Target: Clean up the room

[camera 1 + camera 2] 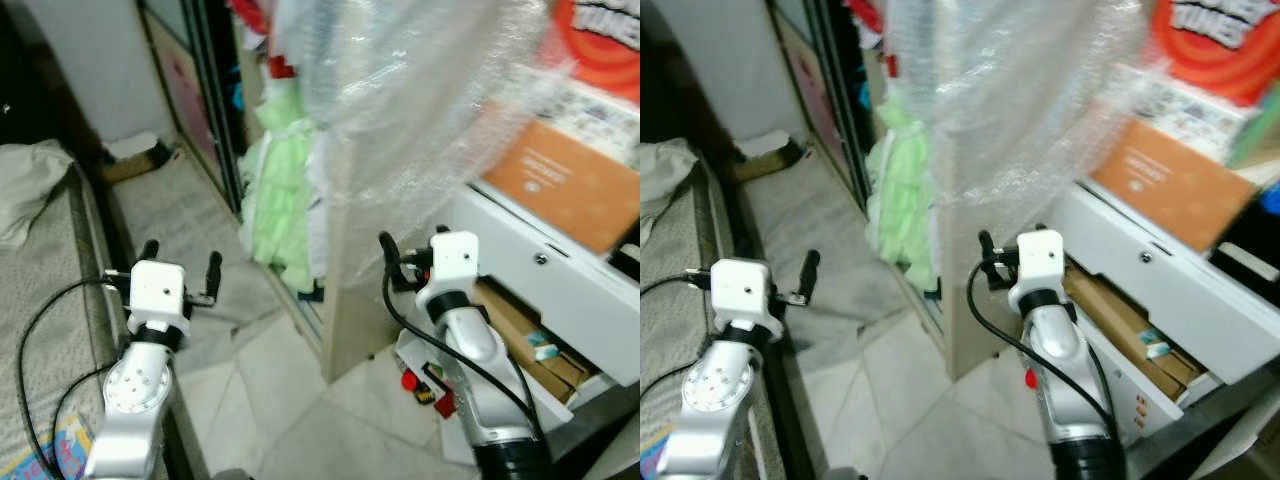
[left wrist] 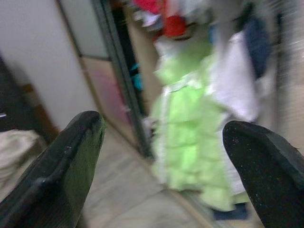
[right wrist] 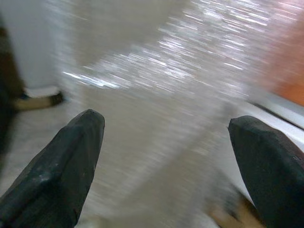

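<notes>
Both arms are raised in front of me with nothing held. My left gripper (image 1: 182,262) is open over the edge of a bed (image 1: 60,300); in its wrist view it (image 2: 164,161) faces a light green dress (image 2: 190,133) hanging in an open wardrobe. My right gripper (image 1: 408,256) is open beside the wardrobe's end panel, and in its wrist view it (image 3: 166,161) faces a hanging sheet of clear bubble wrap (image 3: 180,61). That bubble wrap (image 1: 420,90) drapes over the wardrobe's end. The green dress (image 1: 285,190) hangs to the left of it.
A white cloth (image 1: 25,190) lies crumpled on the bed. A white drawer (image 1: 560,290) stands pulled open at the right, with an orange box (image 1: 570,185) above it. Small red items (image 1: 410,382) lie on the tiled floor below. A flat box (image 1: 135,160) lies far down the aisle.
</notes>
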Available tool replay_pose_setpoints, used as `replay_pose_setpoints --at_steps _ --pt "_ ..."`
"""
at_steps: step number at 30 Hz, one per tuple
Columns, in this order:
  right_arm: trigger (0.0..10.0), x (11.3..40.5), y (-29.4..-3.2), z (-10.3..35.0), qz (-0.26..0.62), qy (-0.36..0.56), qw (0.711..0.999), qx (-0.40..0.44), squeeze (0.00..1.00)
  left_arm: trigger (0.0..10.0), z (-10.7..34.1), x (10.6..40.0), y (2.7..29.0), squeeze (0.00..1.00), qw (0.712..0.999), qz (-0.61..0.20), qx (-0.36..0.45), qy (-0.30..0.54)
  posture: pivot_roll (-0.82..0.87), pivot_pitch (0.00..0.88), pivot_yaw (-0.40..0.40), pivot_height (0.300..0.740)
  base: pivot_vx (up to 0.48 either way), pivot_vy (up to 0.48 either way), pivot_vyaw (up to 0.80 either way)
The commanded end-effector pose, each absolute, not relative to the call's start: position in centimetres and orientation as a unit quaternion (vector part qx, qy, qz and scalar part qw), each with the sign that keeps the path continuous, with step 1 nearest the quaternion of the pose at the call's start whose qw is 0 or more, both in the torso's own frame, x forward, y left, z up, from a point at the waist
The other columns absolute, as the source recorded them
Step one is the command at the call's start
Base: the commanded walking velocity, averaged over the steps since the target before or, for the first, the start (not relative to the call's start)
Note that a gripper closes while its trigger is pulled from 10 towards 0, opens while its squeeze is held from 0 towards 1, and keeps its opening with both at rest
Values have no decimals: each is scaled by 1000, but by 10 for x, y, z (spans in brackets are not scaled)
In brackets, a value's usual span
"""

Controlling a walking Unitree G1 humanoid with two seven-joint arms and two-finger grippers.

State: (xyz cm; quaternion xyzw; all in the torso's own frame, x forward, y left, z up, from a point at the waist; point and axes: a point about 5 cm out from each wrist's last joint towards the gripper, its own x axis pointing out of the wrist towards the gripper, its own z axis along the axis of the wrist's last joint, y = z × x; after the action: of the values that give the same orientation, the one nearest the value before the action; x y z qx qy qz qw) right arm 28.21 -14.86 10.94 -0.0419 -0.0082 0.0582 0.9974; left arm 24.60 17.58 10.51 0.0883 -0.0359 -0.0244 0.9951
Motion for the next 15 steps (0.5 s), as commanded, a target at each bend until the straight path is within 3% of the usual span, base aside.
replay_pose_setpoints --at_steps 1,8,15 --pt "10000 284 -153 111 52 -11 998 -42 0 10000 109 248 172 0 994 -34 90 -46 24 0 -16 740 0 -300 0" --pt "10000 285 -152 111 54 -13 997 -44 0 10000 110 248 171 0 994 -35 89 -50 24 0 -17 740 0 -297 0" --pt "10000 287 -151 111 57 -13 997 -45 0 10000 111 249 172 0 995 -27 80 -54 27 0 -19 740 0 0 0"
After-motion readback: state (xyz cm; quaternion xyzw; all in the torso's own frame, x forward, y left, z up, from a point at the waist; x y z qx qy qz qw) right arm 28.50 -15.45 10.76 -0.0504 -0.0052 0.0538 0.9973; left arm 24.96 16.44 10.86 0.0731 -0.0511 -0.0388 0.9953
